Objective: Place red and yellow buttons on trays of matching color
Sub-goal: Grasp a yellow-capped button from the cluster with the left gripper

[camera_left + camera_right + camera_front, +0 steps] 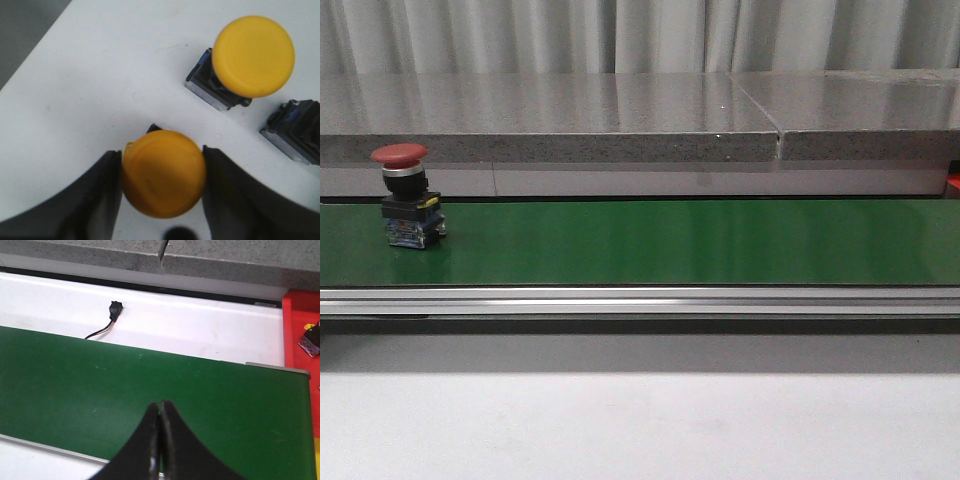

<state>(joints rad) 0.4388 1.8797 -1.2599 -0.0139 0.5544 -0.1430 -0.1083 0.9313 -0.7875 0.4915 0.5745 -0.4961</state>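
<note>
In the left wrist view my left gripper is closing on a yellow button, with both fingers against the sides of its round cap, above a pale surface. A second yellow button stands on that surface a little further on. Beside it lies a dark button body whose cap is out of view. A red button stands upright at the left end of the green belt. My right gripper is shut and empty above the belt. The red tray shows beyond the belt's end. Neither gripper appears in the front view.
A grey stone ledge runs behind the belt. A metal rail borders the belt's front edge. A small black plug with a wire lies on the white strip behind the belt. A button part lies on the red tray.
</note>
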